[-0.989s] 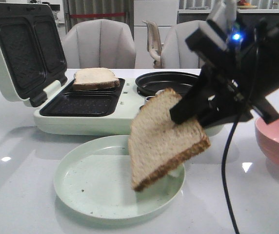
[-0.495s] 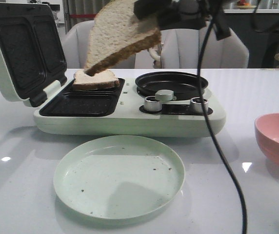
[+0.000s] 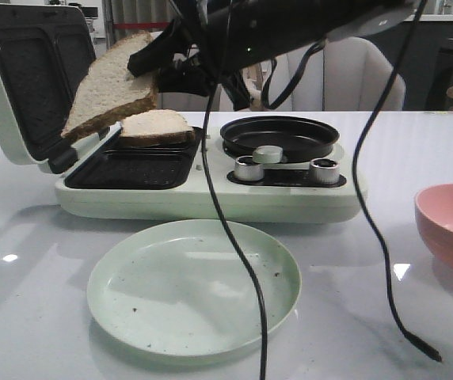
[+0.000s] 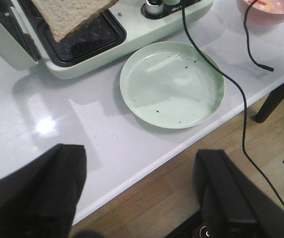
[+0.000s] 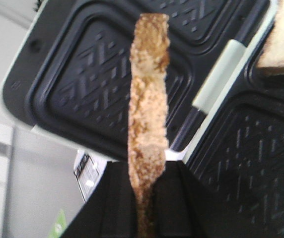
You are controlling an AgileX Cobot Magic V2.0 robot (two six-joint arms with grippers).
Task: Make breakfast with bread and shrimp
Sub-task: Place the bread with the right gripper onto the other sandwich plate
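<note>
Two slices of bread in play. White bench (image 3: 36,261) carrying a pale green sandwich maker (image 3: 203,190), lid thrown back so both dark wells stay reachable. Empty green plate (image 3: 193,286) in front, just beside it. Pink bowl (image 3: 448,229) well apart at the right edge, something orange inside, probably shrimp, too small to tell. One slice (image 3: 157,127) lying flat in the rear well. Other slice (image 3: 109,89) pinched by its crust in the right gripper (image 5: 147,191), tilted above the hinge side, seemingly for lowering into the front well. Left gripper (image 4: 139,193) spread wide, holding nothing, back over the bench edge.
</note>
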